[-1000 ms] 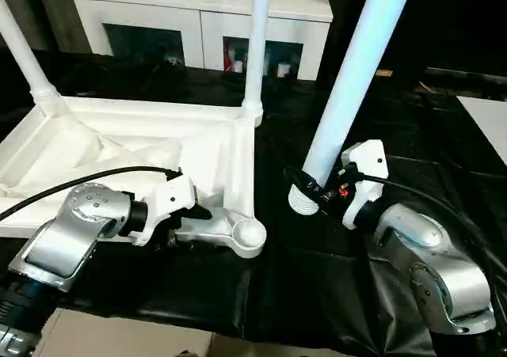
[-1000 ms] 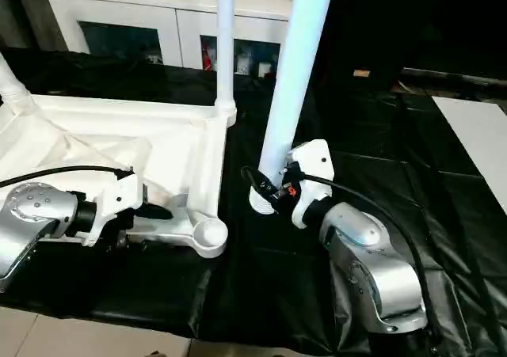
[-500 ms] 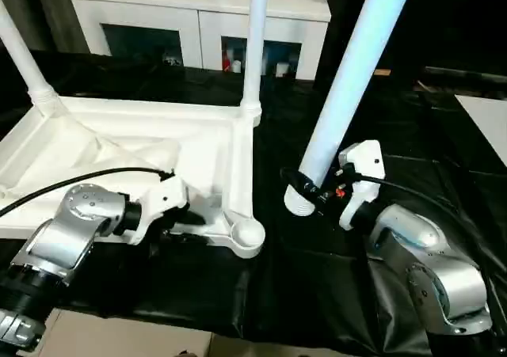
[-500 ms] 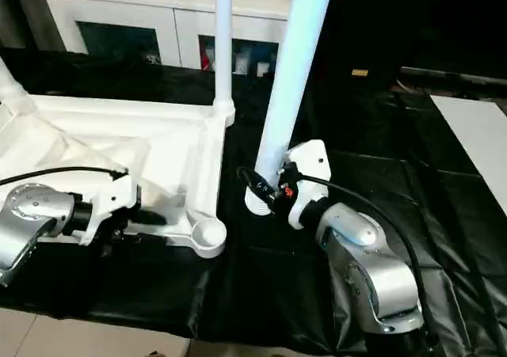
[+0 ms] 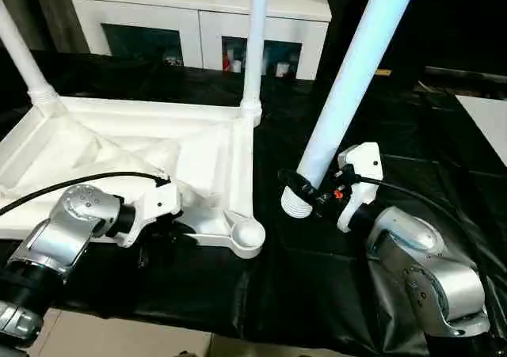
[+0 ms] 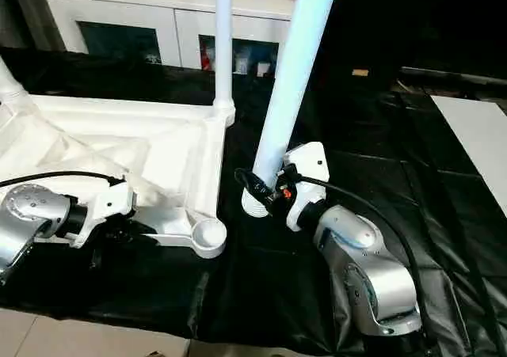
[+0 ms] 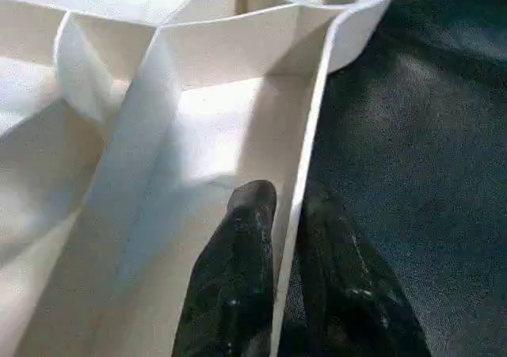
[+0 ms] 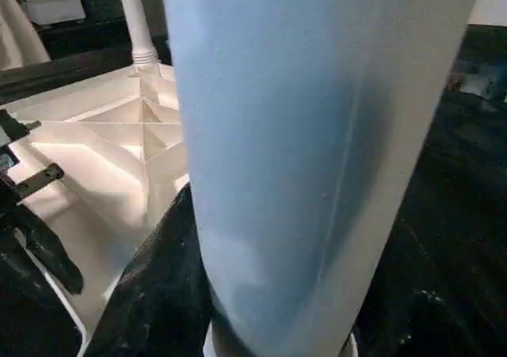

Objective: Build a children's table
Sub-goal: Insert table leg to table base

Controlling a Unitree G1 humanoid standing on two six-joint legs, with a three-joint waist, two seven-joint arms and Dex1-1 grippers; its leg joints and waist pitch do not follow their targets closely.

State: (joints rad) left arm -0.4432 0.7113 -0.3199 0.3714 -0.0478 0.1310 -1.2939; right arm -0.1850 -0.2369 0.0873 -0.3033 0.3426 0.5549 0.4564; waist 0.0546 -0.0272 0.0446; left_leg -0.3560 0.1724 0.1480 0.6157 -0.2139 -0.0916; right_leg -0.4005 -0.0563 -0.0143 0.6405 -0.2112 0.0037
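Surface: I'm working over a black sheet point(image 5: 317, 294) spread under everything, with a white cabinet point(image 5: 198, 9) with glass doors at the back.

Tabletop: the white top point(image 5: 119, 147) lies underside up, ribs showing, on the left half of the sheet. Two legs already stand in its far corner sockets, one at far left point(image 5: 20, 52), one at the far right corner point(image 5: 255, 48).

Empty socket: the near right corner socket point(image 5: 247, 233) is open and just beside my left gripper.

Left gripper: my left gripper point(image 7: 287, 206) has its two black fingers point(image 7: 238, 270) nearly together astride the thin rim wall of the top, one inside, one outside. It looks like a pinch on that wall; I can't tell how firm it is.

Right gripper: my right gripper point(image 5: 313, 192) holds the third leg point(image 5: 348, 88) near its ribbed lower end, fingers closed around the tube, the leg leaning up and away to the right.

Gap: the leg's foot end sits near the empty socket but apart from it, over the sheet.

Risk, tilt: the leg is far from upright; I judge it would jam on the socket lip if pushed in at this lean.

Risk, slide: a thin rim gives little purchase. If the pinch slips, I expect the top to skate on the sheet when the leg presses.

Risk, leverage: gripped so low, the long leg could swing in my fingers.
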